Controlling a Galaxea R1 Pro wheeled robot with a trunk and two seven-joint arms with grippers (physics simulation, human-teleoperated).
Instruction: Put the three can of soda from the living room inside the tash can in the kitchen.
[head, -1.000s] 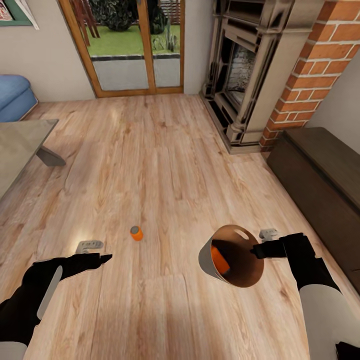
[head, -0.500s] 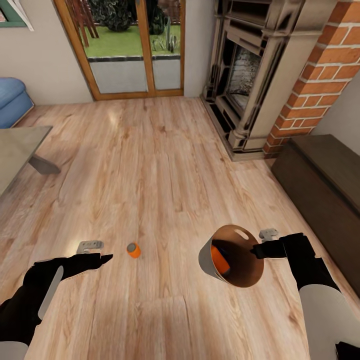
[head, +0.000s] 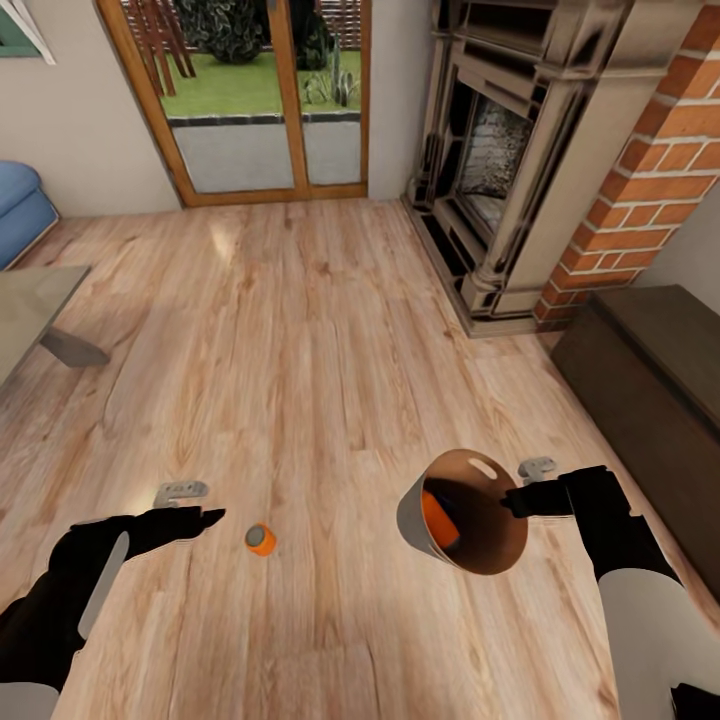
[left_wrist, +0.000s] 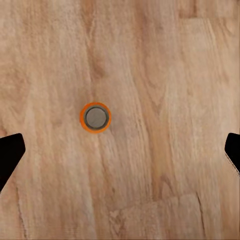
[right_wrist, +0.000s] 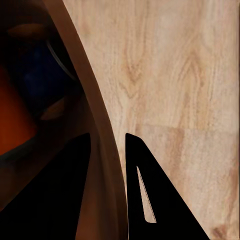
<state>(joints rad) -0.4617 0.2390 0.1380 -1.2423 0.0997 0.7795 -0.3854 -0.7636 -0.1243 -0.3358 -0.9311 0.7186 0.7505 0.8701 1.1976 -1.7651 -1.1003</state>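
Note:
An orange soda can (head: 261, 539) stands upright on the light wood floor, just right of my left gripper (head: 205, 517). From the left wrist, that can (left_wrist: 95, 117) is seen from straight above, between the widely spread black fingers (left_wrist: 9, 155), so the left gripper is open. My right gripper (head: 512, 499) is shut on the rim of the trash can (head: 410, 522), a pale grey bucket held tilted above the floor. Its copper-brown inside holds an orange can (head: 438, 517). In the right wrist view the fingers (right_wrist: 145, 200) pinch the bucket wall (right_wrist: 102, 150).
A brick and stone fireplace (head: 520, 160) stands at the back right, with a long dark-brown cabinet (head: 650, 400) along the right side. Wood-framed glass doors (head: 250, 100) lie ahead. A grey low table (head: 35, 310) and a blue sofa (head: 20, 205) sit at the left.
The whole view has shifted: the floor, fireplace and can on the floor slid toward me, so the camera has moved forward. Both arms hold the same pose, the bucket still gripped.

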